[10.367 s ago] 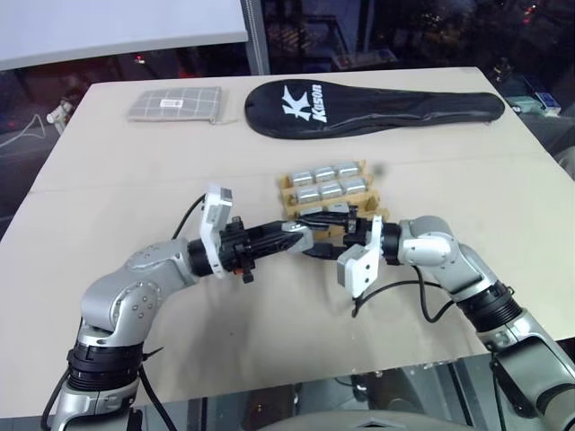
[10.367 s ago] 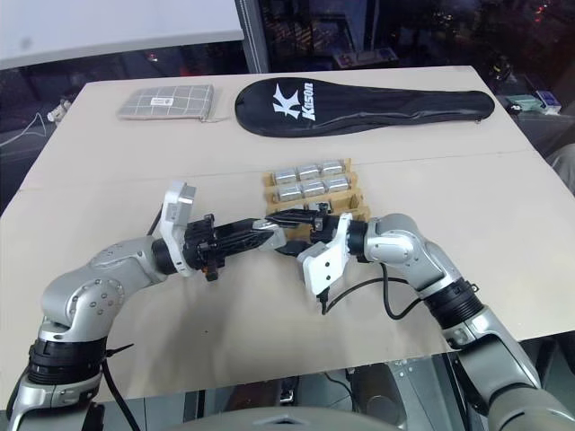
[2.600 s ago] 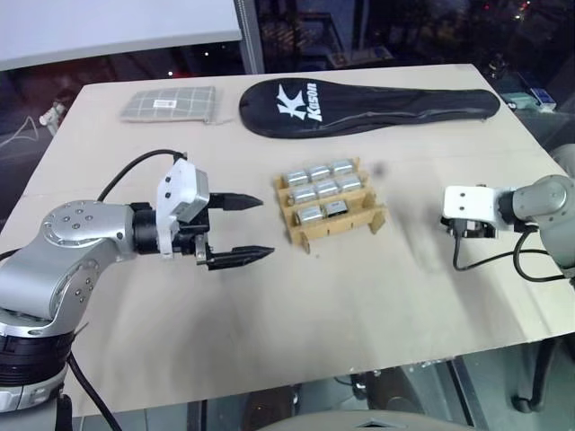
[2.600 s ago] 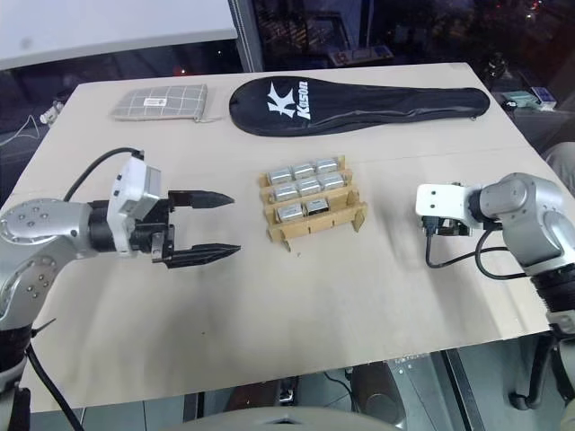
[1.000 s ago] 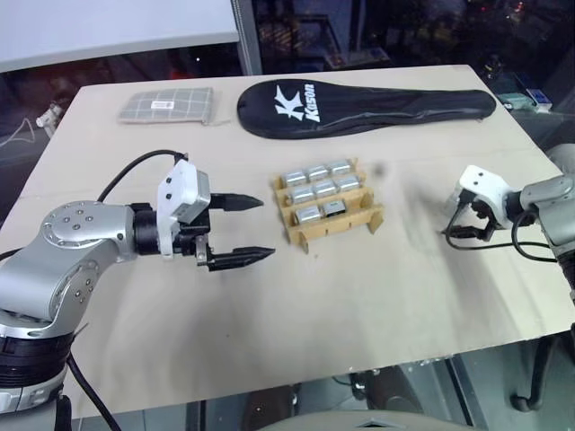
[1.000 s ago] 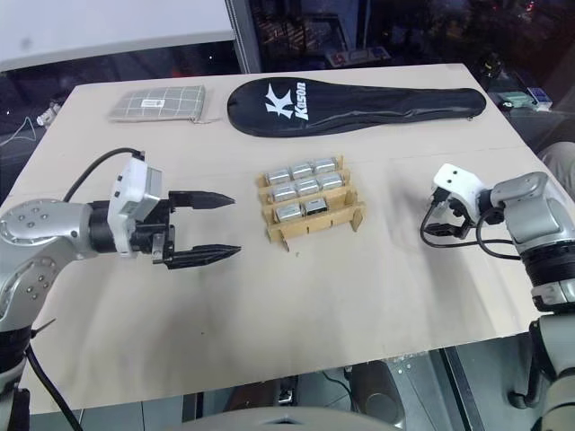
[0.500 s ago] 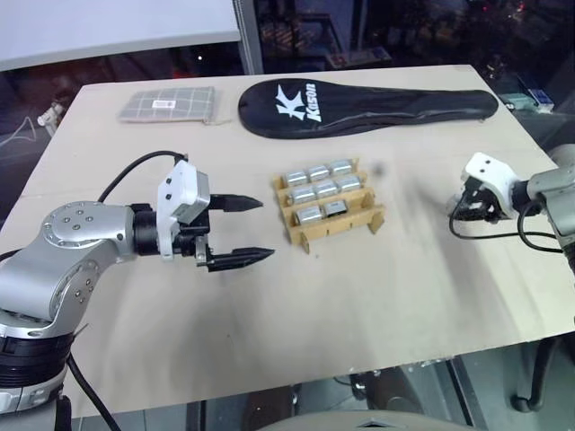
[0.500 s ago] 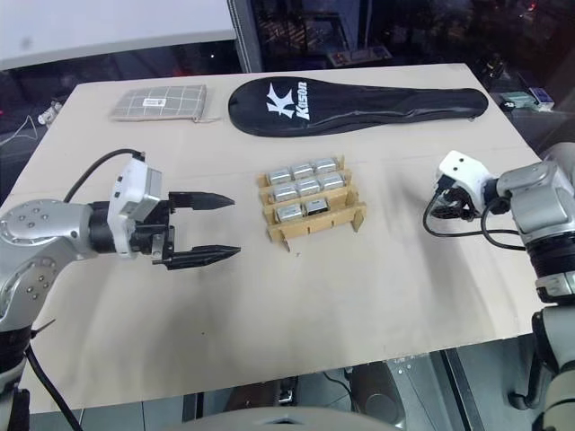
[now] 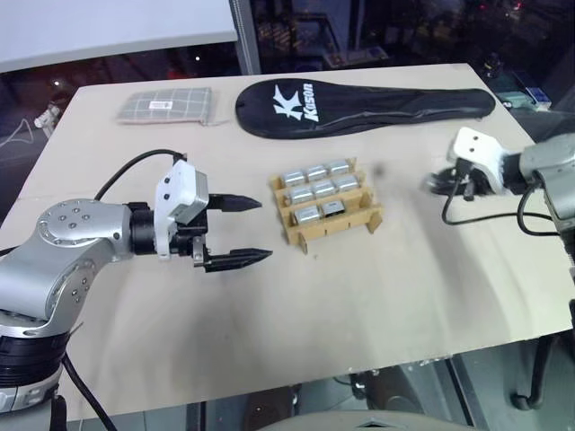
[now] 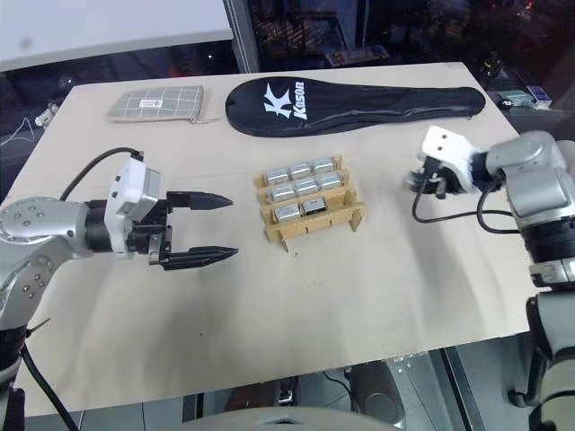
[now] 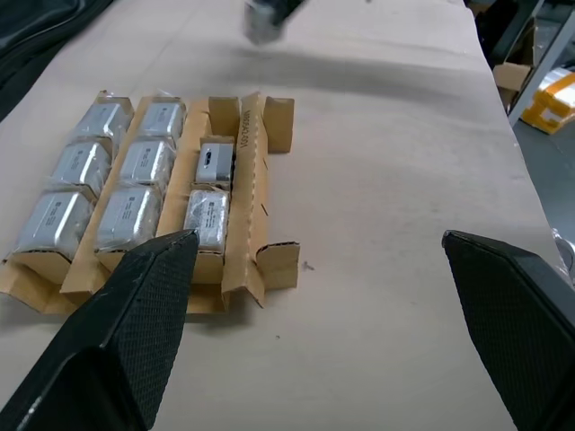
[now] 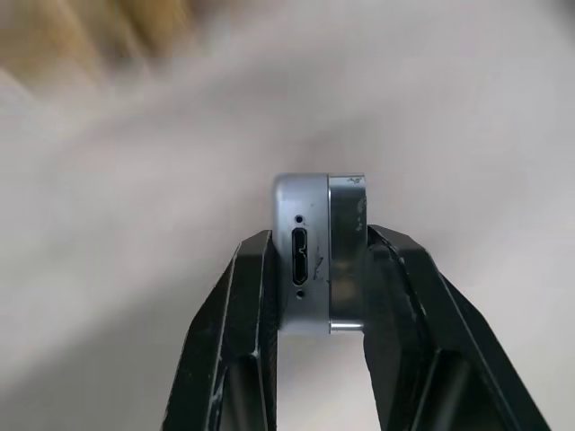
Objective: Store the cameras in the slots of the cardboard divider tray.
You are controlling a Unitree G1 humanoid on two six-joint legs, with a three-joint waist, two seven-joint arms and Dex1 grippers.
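Nearest to us, at the lower left of the head view, our left gripper [image 9: 235,231] hangs above the bare tabletop [image 9: 359,296] with its two black fingers spread wide and nothing between them, pointing toward the middle of the frame. Just beyond it, at the centre of the frame, sits the cardboard divider tray [image 9: 340,224], a small brown corrugated grid with notched divider ends sticking out past its sides. We count eight cameras [image 9: 323,189] already in it: the far row and the middle row each hold three, and the near row holds two, so by our judgement one slot, at the right end of the near row, stays empty [image 11: 221,112]. The stored cameras are silver-grey little boxes with rounded corners, lying snug and flush between the dividers. Out at the right of the frame, well apart from the tray, our right gripper [image 10: 422,180] is pressed together on the last camera [image 12: 319,256]; the wrist view shows it pinched by its two broad faces, a narrow edge with a small port facing the lens. What is left, as we judge it, is to carry this ninth camera over and seat it in the open slot.
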